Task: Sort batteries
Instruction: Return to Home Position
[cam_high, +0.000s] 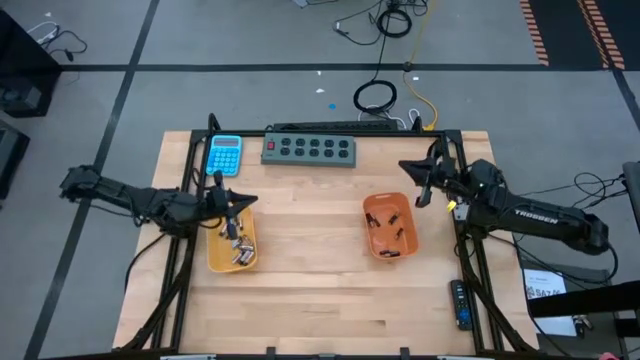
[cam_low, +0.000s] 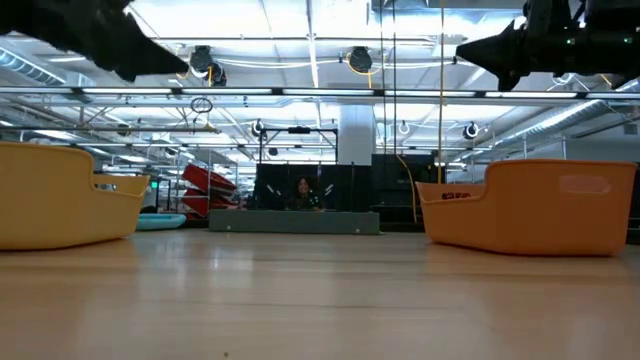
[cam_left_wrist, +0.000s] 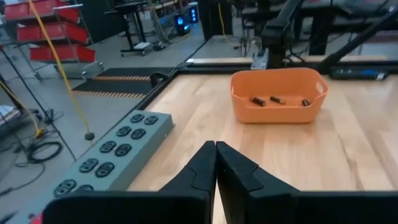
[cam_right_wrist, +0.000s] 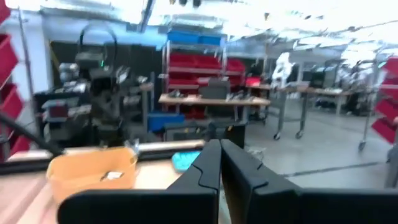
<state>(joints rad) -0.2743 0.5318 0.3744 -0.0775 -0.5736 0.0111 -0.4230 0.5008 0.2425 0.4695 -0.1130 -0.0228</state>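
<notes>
Left pincer (cam_high: 240, 205), high view: over yellow bin (cam_high: 212, 255) w/ grey batteries (cam_high: 240, 250); right pincer (cam_high: 415, 180) beside orange bin (cam_high: 366, 215) holding black batteries (cam_high: 395, 235). Wrist views: both pinched closed, empty. Risk: dipping en route home could clip a bin, spilling batts.

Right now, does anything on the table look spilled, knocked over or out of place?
Nothing stands out. The silvery batteries lie in the yellow bin, the dark batteries in the orange bin, both bins upright. The power strip and calculator sit at the far edge. The left gripper and right gripper hover shut.
</notes>
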